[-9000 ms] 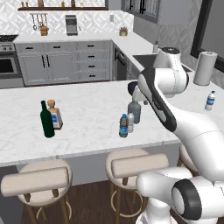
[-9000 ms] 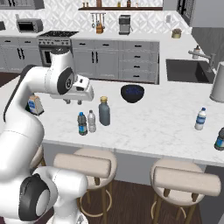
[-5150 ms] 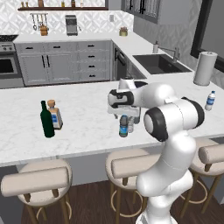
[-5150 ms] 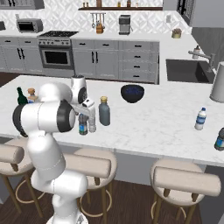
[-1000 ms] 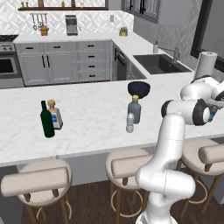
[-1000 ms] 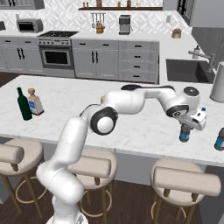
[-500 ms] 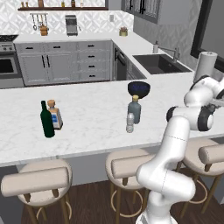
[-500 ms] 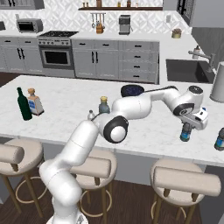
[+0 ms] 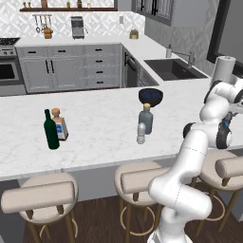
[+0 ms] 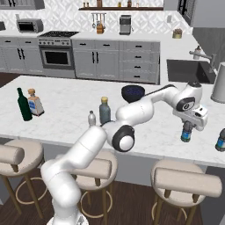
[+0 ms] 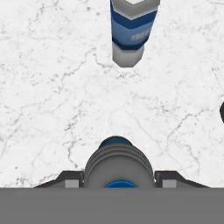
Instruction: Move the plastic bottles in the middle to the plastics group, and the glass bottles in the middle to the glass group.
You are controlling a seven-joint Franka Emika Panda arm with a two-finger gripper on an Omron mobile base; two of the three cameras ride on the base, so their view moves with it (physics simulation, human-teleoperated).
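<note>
On the left of the marble surface stands the glass group, two bottles: one dark green wine bottle and, just beside it on its right, one shorter clear bottle with a blue label and a tan cork. The label's writing is too small to read. In the middle stand two more bottles: one short pale plastic bottle and, close on its right, one squat grey glass bottle with a tan stopper. Behind them sits one dark blue bowl. Further right, the hand is clamped on one bluish water bottle, held upright over the surface near its front edge. In the hand view its cap shows between the fingers. At the far right stand one dark bottle with a blue label and one clear blue-banded bottle, the plastics group; the white print on its band is blurred. One paper towel roll stands behind them.
</note>
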